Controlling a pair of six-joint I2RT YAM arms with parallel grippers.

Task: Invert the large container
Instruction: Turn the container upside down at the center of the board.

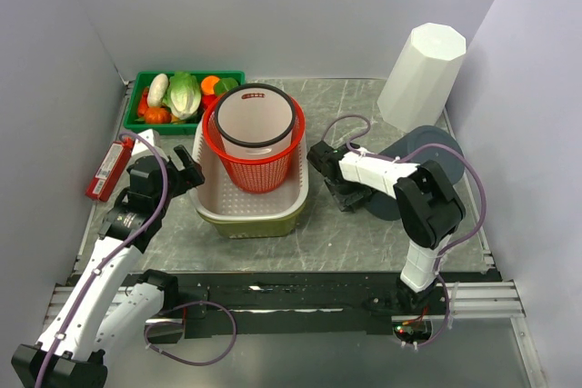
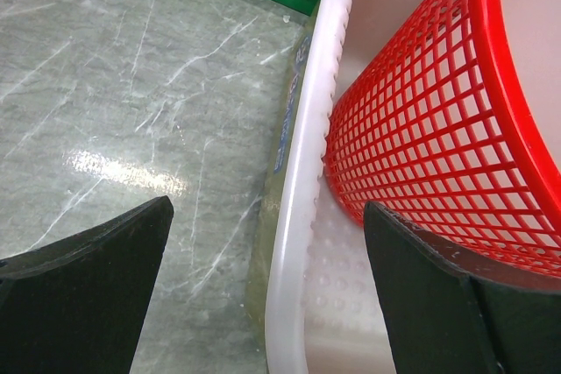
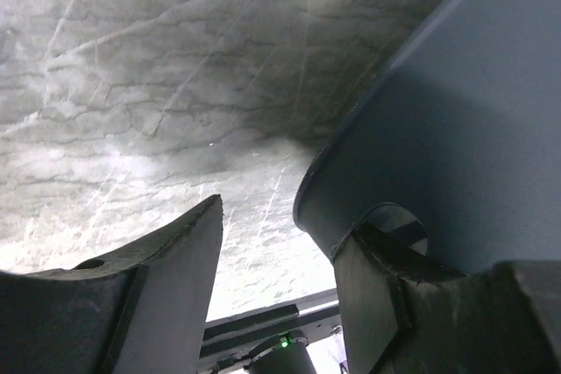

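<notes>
The large container is the dark grey bin at my right gripper. A white tub [image 1: 218, 211] with a green underside stands upright at the table's middle. It holds a red mesh basket [image 1: 253, 165], which holds a white bin with a black rim [image 1: 257, 124]. My left gripper [image 1: 189, 170] is open at the tub's left wall. In the left wrist view [image 2: 267, 256] its fingers straddle the tub's rim [image 2: 294, 234], one outside and one inside beside the red basket [image 2: 421, 129]. My right gripper [image 1: 325, 165] is open and empty, right of the tub. In the right wrist view [image 3: 280, 260] one finger lies at the rim and handle hole of the dark grey bin [image 3: 456, 129].
A tall white faceted container [image 1: 421, 74] stands at the back right, closed end up. The dark grey bin lies tipped under the right arm. A green tray of vegetables [image 1: 186, 97] sits at the back left. A red packet [image 1: 109, 170] lies at the left edge.
</notes>
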